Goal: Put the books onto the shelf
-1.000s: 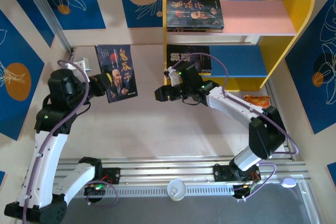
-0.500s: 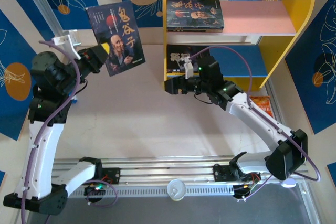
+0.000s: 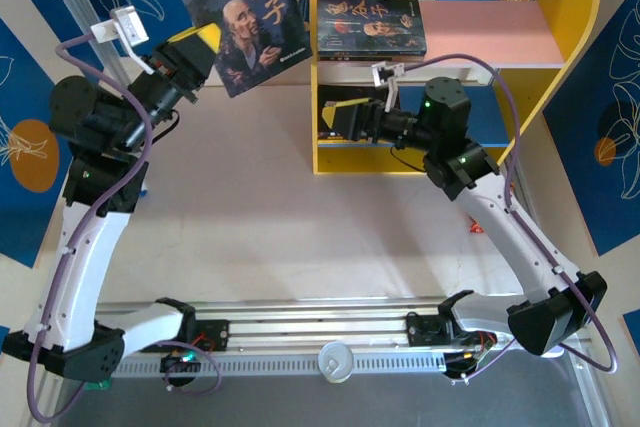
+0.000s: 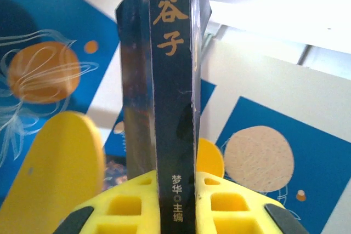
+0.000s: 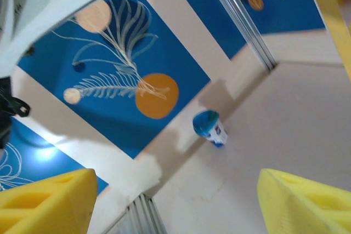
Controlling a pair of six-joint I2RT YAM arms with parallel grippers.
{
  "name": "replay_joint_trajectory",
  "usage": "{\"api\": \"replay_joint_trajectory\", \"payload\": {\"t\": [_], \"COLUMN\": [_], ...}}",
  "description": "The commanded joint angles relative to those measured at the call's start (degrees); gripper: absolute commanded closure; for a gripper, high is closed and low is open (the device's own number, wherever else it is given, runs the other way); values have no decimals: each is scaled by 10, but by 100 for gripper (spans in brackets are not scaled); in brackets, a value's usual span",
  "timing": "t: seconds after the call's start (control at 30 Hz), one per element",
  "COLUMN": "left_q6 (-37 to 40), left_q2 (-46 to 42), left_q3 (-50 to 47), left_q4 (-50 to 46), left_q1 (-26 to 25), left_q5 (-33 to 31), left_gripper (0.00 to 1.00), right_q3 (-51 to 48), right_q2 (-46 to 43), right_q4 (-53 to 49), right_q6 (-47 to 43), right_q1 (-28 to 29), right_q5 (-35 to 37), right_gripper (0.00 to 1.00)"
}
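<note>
My left gripper point(image 3: 203, 51) is shut on a dark book with a bearded man point(image 3: 243, 2), held high at the back left, just left of the shelf's yellow side point(image 3: 314, 57). In the left wrist view the book's spine point(image 4: 173, 80) stands upright between the yellow fingers point(image 4: 126, 212). Stacked dark books point(image 3: 372, 27) lie on the left of the shelf's pink upper board point(image 3: 490, 32). My right gripper point(image 3: 332, 119) hangs open in front of the blue lower board point(image 3: 480, 112), pointing left. It holds nothing, and its yellow fingers point(image 5: 49, 204) stand wide apart.
An orange snack packet point(image 3: 475, 226) peeks out behind the right forearm. A small blue-and-white container point(image 5: 211, 128) lies by the left wall. A white round cap point(image 3: 335, 360) rests on the front rail. The pink board's right half is bare.
The left arm lifted the bearded-man book up and back toward the rear wall. The right arm swung back to the lower tier, and its jaws opened wider.
</note>
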Motion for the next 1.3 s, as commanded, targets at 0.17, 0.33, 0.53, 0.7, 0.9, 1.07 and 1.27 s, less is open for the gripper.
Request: {"api": "replay_joint_trajectory", "payload": {"t": [0.17,0.33,0.53,0.7,0.9,1.07,1.27], "left_q6": [71,90,116,114,112,105,93], "left_q2": [54,95,136,154,165,165,165], "left_q3": [41,46,67,68,68,55,33], "left_q4": [131,175,201,229,240,250,276], "left_q1": [-95,-142,-192,-212,-225,-230,-235], "left_q5": [-77,-119,-146,-158,-163,-167,-176], "left_gripper": [100,100,100,100,100,100,100], "right_q3": [51,45,21,5,-8,-32,-53], "right_q2": [-2,1,5,3,-2,-8,-10], "right_q4": [124,170,223,243,260,300,350], "right_q6": [77,95,110,118,126,148,178], "right_q1": [-7,-5,-1,-3,-7,-16,-27], "right_q5": [-19,2,29,53,71,94,108], "right_gripper": [11,7,7,7,7,9,14]}}
